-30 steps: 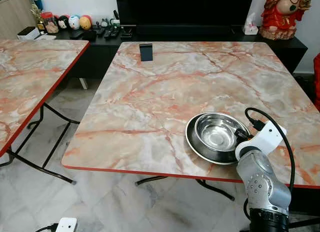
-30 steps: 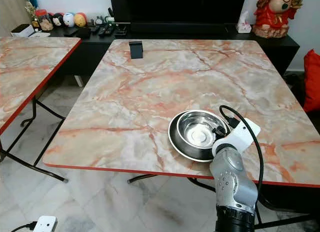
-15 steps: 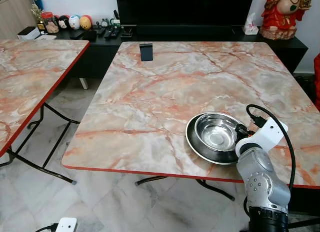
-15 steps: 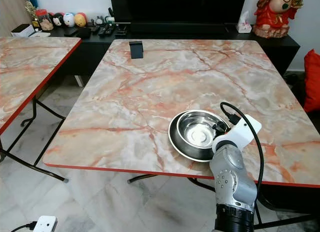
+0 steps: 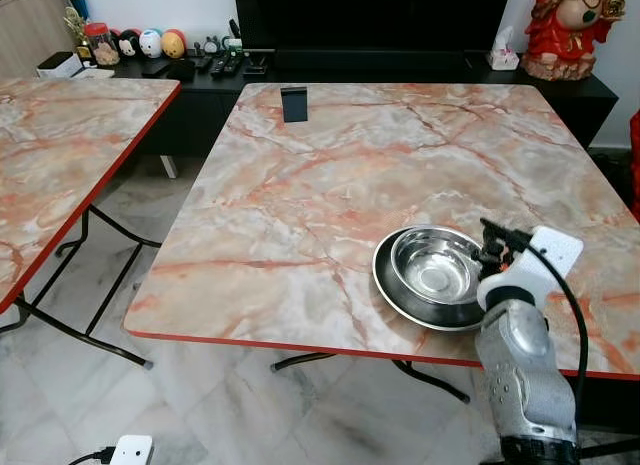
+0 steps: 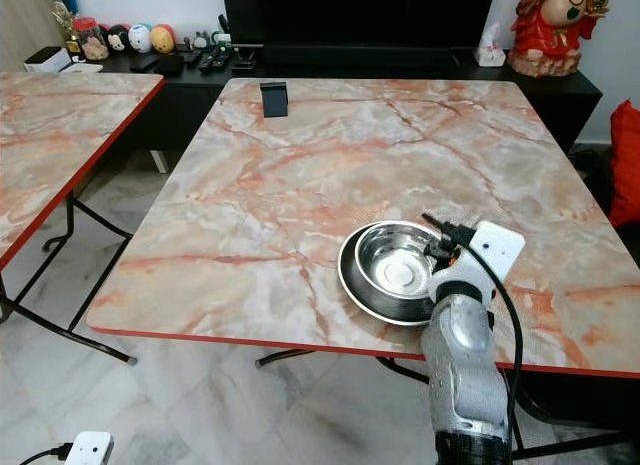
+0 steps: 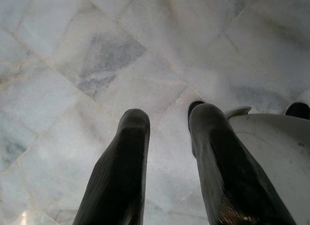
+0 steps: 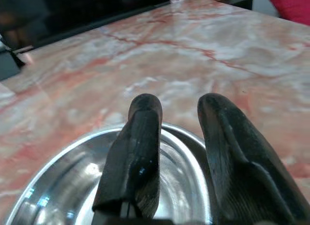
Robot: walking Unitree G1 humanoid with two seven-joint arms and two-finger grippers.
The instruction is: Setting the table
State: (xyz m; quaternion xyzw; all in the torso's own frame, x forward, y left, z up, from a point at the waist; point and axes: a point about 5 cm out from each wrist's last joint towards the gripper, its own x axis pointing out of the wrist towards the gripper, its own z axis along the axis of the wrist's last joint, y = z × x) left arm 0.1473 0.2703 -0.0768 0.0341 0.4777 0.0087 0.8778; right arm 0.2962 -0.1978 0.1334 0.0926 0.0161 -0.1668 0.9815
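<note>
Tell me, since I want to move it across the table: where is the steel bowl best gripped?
Probably by its thin rim on the near right side, one finger inside and one outside. The steel bowl sits upright in a dark plate, its wall too wide to span. The right gripper already hovers over that rim, fingers apart, so approaching from the robot's side looks easiest.

A marble-patterned table (image 5: 330, 175) with a red edge stands on a pale marble floor (image 5: 200, 405). A second matching table (image 5: 60, 155) stands to its left. Along the far wall runs a black cabinet (image 5: 400, 70) under a dark screen (image 5: 370, 15).
</note>
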